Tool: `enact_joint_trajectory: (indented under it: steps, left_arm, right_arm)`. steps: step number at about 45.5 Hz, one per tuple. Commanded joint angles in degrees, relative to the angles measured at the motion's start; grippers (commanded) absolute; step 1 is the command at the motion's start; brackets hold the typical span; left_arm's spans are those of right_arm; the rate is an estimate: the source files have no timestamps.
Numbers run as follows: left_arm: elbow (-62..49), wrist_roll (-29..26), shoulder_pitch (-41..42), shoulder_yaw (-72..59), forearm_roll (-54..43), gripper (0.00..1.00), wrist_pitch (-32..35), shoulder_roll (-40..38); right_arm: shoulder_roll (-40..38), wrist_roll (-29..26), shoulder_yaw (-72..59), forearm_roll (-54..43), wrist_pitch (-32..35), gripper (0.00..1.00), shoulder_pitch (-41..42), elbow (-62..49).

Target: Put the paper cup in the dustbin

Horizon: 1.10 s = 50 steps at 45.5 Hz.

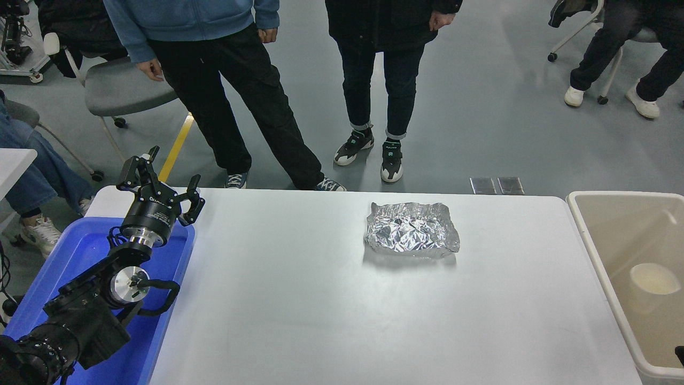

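The paper cup (653, 284) is inside the dustbin (588, 224) at the table's right end, mouth up, with its cream inside showing. Nothing holds it. Only a small dark sliver (679, 353) shows at the right edge over the bin's near rim, and I cannot tell what it is, so my right gripper is out of view. My left gripper (160, 184) is parked at the lower left over the blue tray, open and empty.
A crumpled silver foil piece (411, 229) lies on the white table (320, 299) right of centre near the far edge. The blue tray (80, 251) sits at the left end. Two people stand at the far side, and others sit at the left and right.
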Motion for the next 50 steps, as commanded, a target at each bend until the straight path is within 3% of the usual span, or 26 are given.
enact_joint_trajectory:
  steps: [1,33,50]
  left_arm:
    - [0.0,0.0,0.0,0.0,0.0,1.00,0.0,0.0]
    - [0.0,0.0,0.0,0.0,0.0,1.00,0.0,0.0]
    - [0.0,0.1,0.0,0.0,0.0,1.00,0.0,0.0]
  right_arm:
    - [-0.4,0.0,0.0,0.0,0.2,0.99,-0.1,0.0]
    - [0.0,0.2,-1.0,-0.9,1.0,0.99,1.8,-2.0]
    - [-2.5,0.8,8.6,0.1,3.3,0.99,4.2,-0.6]
